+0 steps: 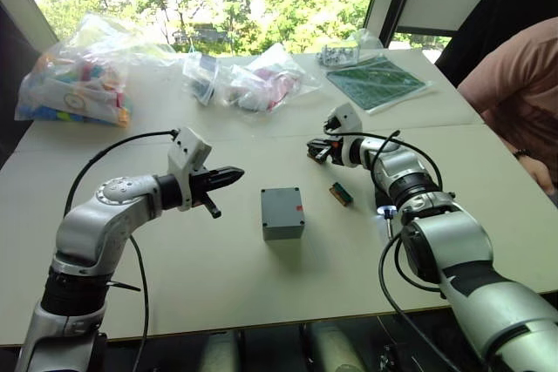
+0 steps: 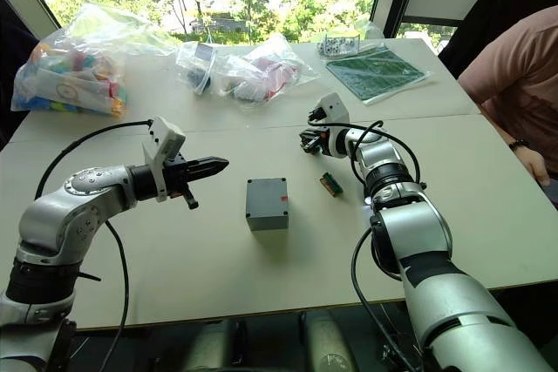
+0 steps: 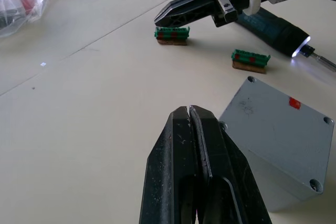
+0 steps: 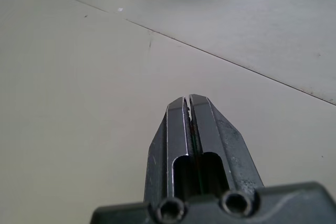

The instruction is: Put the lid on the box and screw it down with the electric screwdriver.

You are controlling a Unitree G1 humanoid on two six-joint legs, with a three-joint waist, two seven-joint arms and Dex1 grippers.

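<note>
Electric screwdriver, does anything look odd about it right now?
Yes. The electric screwdriver lies on the table near the box with its tip light glowing, though neither pincer holds it: the right pincer and left pincer are both shut.

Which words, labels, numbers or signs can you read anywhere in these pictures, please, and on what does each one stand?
No text can be read.
Box: a small red mark on the lid, with no letters to make out.
Bag of colourful items: print on the contents, too small and blurred to read.
Green mat: faint pattern of lines, no figures legible.
Green-orange components: no markings legible.
</note>
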